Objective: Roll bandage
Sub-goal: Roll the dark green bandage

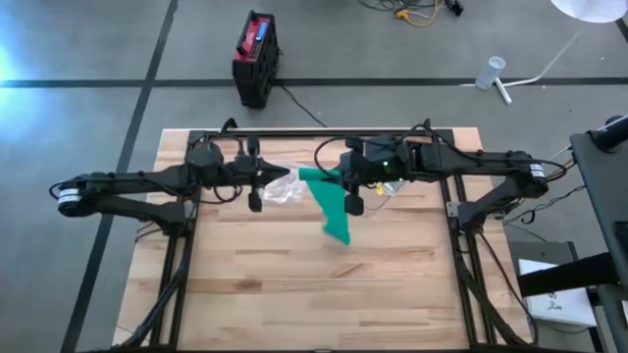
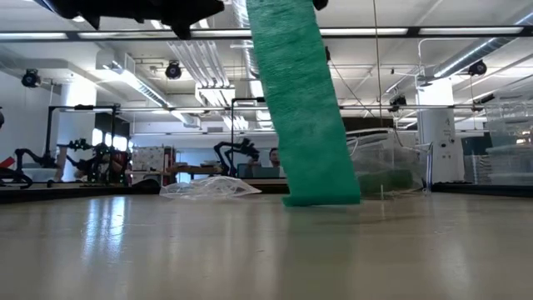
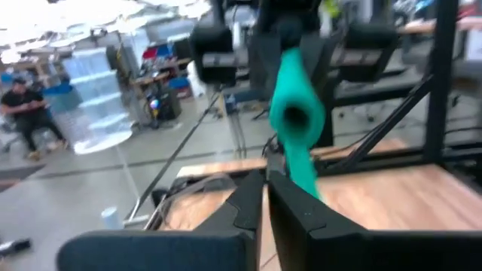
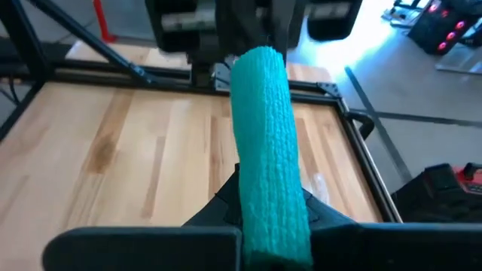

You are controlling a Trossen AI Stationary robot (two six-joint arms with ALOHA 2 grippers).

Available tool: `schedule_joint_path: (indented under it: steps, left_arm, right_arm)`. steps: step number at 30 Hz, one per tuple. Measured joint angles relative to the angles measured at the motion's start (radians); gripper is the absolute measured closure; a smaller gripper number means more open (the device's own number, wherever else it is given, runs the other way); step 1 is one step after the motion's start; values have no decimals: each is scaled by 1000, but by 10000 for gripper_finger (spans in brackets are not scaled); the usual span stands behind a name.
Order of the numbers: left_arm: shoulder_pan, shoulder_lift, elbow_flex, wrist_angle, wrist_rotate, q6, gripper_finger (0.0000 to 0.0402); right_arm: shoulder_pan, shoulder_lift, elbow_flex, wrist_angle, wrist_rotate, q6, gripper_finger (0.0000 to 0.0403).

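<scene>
Green bandage point(image 1: 332, 208) hangs down from the right hand point(image 1: 351, 201), which is clamped on its rolled upper end, the loose tail reaching the worktop point(image 1: 294, 284) below. Opposite it, the left hand point(image 1: 256, 199) is pressed together, seemingly on nothing; crumpled plastic wrap point(image 1: 281, 189) lies just beside it.

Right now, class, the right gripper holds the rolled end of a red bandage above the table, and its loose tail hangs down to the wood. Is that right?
Not quite. The bandage is green, not red, as the high view shows. The rest stands: the right gripper holds the rolled end above the table, and the tail hangs down to the wood.
</scene>
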Motion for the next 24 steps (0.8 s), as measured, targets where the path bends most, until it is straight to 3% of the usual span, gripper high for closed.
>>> schedule_joint_path:
  steps: [5, 11, 15, 19, 24]
  left_arm:
    - [-1, -2, 16, 48, 70, -55, 343]
    - [0, 76, 40, 103, 55, -135, 258]
    - [2, 132, 64, 112, 13, -193, 216]
    - [1, 174, 79, 134, 14, -193, 204]
    - [1, 220, 91, 181, -1, -215, 216]
  right_arm:
    - [0, 0, 0, -10, 72, -28, 385]
    - [0, 0, 6, -8, 104, -57, 384]
    - [0, 0, 6, -8, 181, -59, 384]
    - [-2, 0, 6, -9, 200, -74, 384]
    - [-2, 0, 6, -10, 194, -80, 384]
